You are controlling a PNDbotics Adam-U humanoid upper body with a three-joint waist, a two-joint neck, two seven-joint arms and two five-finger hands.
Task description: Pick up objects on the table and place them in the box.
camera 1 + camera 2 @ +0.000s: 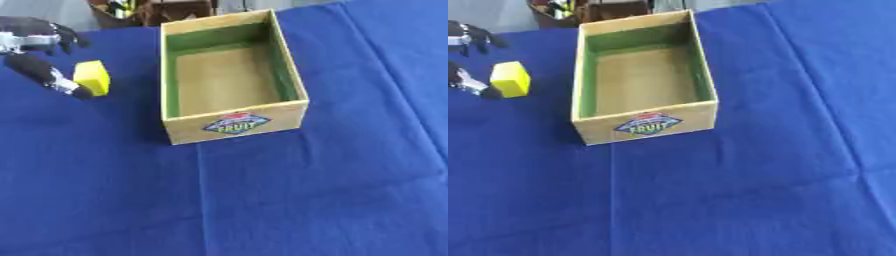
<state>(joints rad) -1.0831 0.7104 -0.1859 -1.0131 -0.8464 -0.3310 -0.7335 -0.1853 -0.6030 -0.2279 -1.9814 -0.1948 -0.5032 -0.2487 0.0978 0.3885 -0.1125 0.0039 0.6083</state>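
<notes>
Block (92, 76), yellow, being touched at its left side by tip of one black finger (52, 79) of left hand (33, 47). Hand being kept open wide, other fingers spread above; nothing being gripped. Block sitting on blue cloth (289, 190), just left of box (234, 123). Box showing green walls inside, label on front.

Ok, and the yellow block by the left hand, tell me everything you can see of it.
The yellow block is a small, plain, box-shaped piece, bright yellow, possibly foam. It stands on the blue tablecloth, left of the wooden box and apart from it, not yet inside. The left hand is at its left side, one dark finger against the lower left edge, the others curled above without reaching it. It does not look lifted.
</notes>
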